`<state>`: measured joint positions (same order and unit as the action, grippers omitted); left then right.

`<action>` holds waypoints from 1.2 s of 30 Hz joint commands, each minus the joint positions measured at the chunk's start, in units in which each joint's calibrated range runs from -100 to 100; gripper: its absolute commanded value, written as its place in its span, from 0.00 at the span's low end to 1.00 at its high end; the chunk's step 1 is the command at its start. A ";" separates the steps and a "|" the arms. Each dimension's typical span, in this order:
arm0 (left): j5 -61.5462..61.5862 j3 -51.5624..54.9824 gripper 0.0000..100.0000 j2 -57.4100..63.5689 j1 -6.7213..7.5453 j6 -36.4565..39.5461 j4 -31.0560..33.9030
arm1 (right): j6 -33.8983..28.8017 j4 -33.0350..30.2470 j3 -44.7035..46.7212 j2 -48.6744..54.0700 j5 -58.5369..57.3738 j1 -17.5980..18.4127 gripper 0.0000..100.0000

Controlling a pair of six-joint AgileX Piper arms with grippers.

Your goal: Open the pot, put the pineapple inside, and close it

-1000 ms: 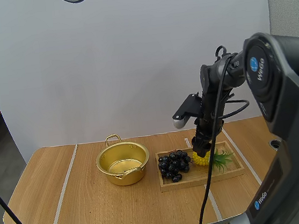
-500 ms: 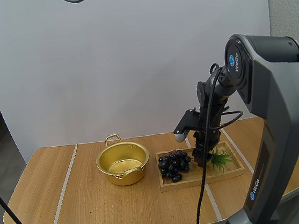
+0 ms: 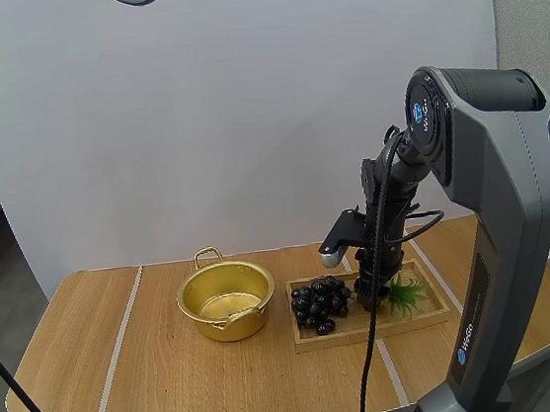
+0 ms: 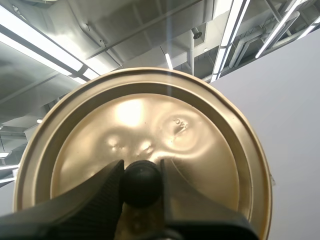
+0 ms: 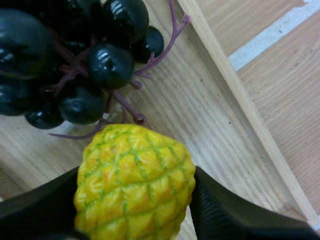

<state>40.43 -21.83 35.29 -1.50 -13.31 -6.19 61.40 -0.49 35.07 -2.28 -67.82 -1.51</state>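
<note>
My right claw (image 5: 136,172) is down on the tray (image 5: 239,112), closed around the pineapple (image 5: 135,197). Its two black fingers (image 5: 235,215) press against the yellow fruit's two flanks with no gap on either side, so I have a pinch on it. The pineapple is low over the tray's wooden floor, and I cannot tell if it rests there or is just clear of it. The grapes (image 5: 60,65) lie just beside it in the same tray, dark and glossy, and one purple stem curls up close to the fruit's end. Past the tray's raised rim is the table (image 5: 292,75), with a pale stripe running across it.

From above, my right arm reaches steeply down to the tray and hides most of the fruit. The green leaves (image 3: 405,294) stick out on the side away from the grapes.

My left claw (image 4: 141,167) is closed on the black knob (image 4: 141,184) of the lid (image 4: 150,125). One finger sits on each side of the knob and both are tight against it. The lid is gold and round, a little dented, and its knob side faces my wrist.

The pot (image 3: 226,301) stands open and upright on the table, near the tray on the grapes' side, with a gap between them. It has a loop handle on its far rim
</note>
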 commanded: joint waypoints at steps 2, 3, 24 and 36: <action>-1.94 -0.42 0.00 0.20 -0.07 0.21 0.09 | 0.12 0.94 -0.21 1.92 -2.12 -0.20 0.00; -1.94 -0.42 0.00 0.20 -0.07 0.21 0.09 | 0.12 1.41 -0.53 2.82 -2.50 -0.20 0.00; -1.94 -0.42 0.00 0.20 -0.07 0.21 0.09 | -9.53 16.87 -2.87 24.97 -6.44 3.61 0.00; -1.94 -0.42 0.00 0.20 -0.07 0.21 0.09 | -19.17 15.81 -2.87 22.85 11.16 16.42 0.00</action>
<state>40.43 -21.83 35.29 -1.50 -13.31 -6.19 44.33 15.74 32.39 21.26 -61.62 13.05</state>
